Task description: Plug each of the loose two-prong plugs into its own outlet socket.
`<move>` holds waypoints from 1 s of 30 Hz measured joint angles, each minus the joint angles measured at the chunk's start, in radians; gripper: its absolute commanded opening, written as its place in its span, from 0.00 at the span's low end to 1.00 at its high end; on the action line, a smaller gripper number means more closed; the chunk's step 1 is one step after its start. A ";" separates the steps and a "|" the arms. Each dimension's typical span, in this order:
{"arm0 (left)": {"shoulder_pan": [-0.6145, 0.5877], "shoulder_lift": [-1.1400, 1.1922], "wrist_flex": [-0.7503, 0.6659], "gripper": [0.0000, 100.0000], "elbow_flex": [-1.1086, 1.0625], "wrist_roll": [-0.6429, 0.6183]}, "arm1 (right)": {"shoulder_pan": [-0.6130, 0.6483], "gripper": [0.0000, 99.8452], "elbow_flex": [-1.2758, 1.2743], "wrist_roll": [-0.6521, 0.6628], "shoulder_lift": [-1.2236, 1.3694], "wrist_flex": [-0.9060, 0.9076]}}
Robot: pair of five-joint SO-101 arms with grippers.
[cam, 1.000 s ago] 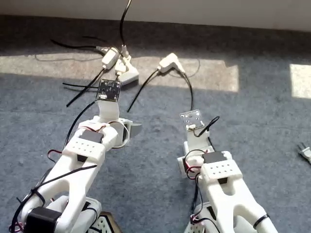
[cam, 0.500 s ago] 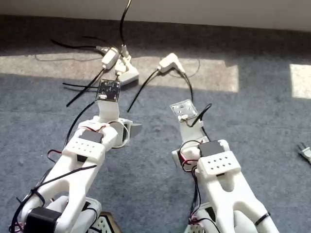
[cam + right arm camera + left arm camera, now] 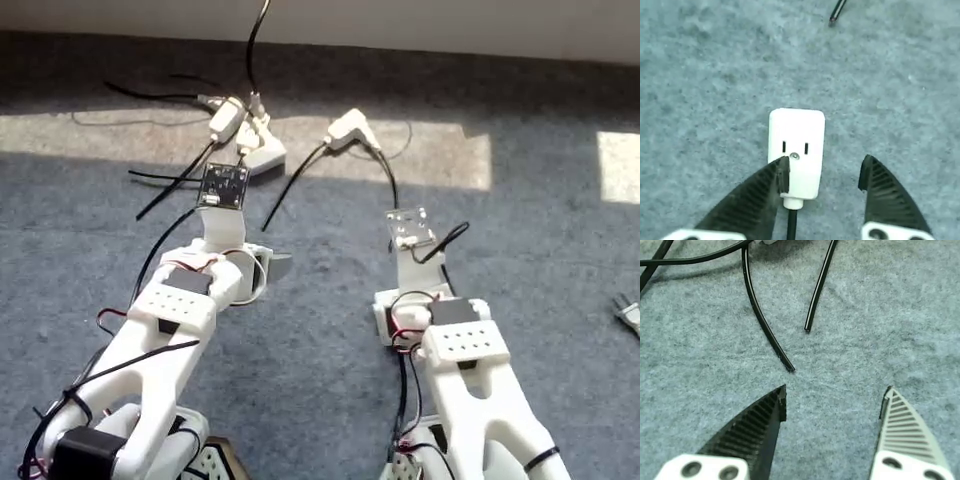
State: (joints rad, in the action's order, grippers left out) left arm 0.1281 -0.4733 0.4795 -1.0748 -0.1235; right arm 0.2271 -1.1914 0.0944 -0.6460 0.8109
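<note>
moved: my right arm (image 3: 455, 350) has swung back out to the right since half a second ago; my left arm (image 3: 175, 310) has not shifted.
right gripper (image 3: 825, 162): part open, holding nothing, low over the carpet (image 3: 900, 75).
socket (image 3: 796, 150): white, flat on the carpet with its slots up, just ahead of my right gripper. One fingertip (image 3: 777, 172) overlaps the corner at its cord end; whether they touch, I cannot tell. The other finger is off to the side, apart from it.
cord (image 3: 790, 227): black, runs from the socket back between my fingers.
left gripper (image 3: 835, 390): spread wide, empty, over carpet.
cable ends (image 3: 790, 367): two, black, loose, just ahead of my left gripper.
plug (image 3: 628, 314): on the carpet at the far right of the high view, well apart from both arms.
</note>
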 measured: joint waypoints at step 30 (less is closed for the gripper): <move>0.000 0.000 0.000 0.30 0.000 0.000 | 0.086 0.06 -0.083 0.018 0.008 -0.060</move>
State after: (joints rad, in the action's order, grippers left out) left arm 0.1281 -0.4733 0.4795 -1.0748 -0.1235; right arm 0.3130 -1.2743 0.1128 -0.6383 0.7511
